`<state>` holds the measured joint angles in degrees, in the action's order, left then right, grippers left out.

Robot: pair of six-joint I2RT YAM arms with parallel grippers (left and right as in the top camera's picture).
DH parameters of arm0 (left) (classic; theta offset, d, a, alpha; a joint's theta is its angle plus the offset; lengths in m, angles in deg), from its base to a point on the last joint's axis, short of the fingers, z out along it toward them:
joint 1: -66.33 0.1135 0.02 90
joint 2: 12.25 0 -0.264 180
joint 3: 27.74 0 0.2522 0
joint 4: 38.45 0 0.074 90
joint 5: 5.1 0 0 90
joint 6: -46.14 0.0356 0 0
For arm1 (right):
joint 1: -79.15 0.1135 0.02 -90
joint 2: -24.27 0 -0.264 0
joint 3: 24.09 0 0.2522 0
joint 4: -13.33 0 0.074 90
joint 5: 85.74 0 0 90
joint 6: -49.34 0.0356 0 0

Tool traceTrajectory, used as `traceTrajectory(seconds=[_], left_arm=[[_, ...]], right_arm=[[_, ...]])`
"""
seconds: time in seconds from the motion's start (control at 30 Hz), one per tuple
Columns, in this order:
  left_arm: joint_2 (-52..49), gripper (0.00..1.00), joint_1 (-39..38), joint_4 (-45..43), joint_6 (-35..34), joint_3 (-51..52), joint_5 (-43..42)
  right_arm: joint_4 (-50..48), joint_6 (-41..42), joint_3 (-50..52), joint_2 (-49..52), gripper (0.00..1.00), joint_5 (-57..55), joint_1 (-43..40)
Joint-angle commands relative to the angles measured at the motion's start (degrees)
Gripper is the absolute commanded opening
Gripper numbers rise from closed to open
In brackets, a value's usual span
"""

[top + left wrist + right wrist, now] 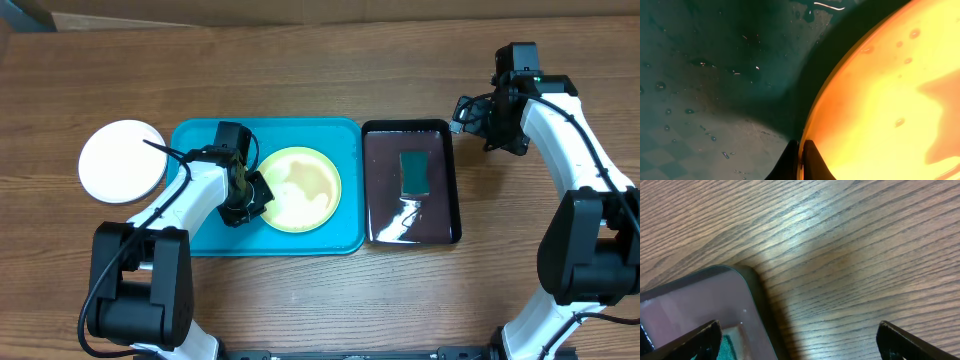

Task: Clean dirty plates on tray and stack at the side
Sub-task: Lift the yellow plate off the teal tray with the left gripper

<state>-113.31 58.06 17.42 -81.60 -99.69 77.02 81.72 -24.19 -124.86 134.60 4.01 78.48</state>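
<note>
1. The left gripper (256,190) is clenching shut on the pale yellow plate (302,189), pinching its rim at about nine o'clock.
2. In the left wrist view, the fingertips (809,161) are squeezing the plate's (890,90) edge between them, and droplets and a darker smear are showing on the plate's face.
3. The yellow plate is lying inside the turquoise tray (195,140), toward its three o'clock half; the tray floor (715,75) is glistening with water drops.
4. A white plate (122,160) is sitting on the wooden table (300,60), at nine o'clock of the tray and just beside it.
5. A black tray (450,190) is lying at three o'clock of the turquoise one, holding a green sponge (415,172).
6. The right gripper (475,118) is hanging released, jaws wide apart, over bare table (840,240) at one o'clock of the black tray (700,300), holding nothing.
</note>
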Motion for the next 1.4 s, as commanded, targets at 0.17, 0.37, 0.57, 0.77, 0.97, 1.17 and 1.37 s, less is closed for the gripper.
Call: traceTrajectory(seconds=[0.17, 0.37, 0.57, 0.77, 0.97, 1.17, 1.37], left_arm=[[-0.17, 0.04, -0.44, -0.76, 0.81, 0.74, 2.47], [2.58, 0.04, -0.44, 1.66, 5.01, -1.84, 5.79], [8.26, 0.04, -0.37, 3.26, 5.25, -4.48, 9.46], [11.96, 0.04, -0.39, 3.21, 10.54, -7.76, 9.77], [12.61, 0.04, -0.74, 3.54, 10.54, -11.65, 8.28], [12.61, 0.04, -4.87, 3.74, 10.54, -14.14, 10.36], [12.59, 0.04, -12.35, 2.95, 10.27, -14.47, 16.98]], right_arm=[[-0.35, 0.28, -0.70, 0.04, 1.00, -0.13, -0.15], [-0.35, 0.28, -0.70, 0.04, 1.00, -0.11, -0.15], [-0.35, 0.28, -0.70, 0.04, 1.00, -0.13, -0.15], [-0.35, 0.28, -0.70, 0.04, 1.00, -0.11, -0.15], [-0.35, 0.28, -0.70, 0.04, 1.00, -0.13, -0.15], [-0.35, 0.28, -0.70, 0.04, 1.00, -0.11, -0.15], [-0.35, 0.28, -0.70, 0.04, 1.00, -0.13, -0.15]])
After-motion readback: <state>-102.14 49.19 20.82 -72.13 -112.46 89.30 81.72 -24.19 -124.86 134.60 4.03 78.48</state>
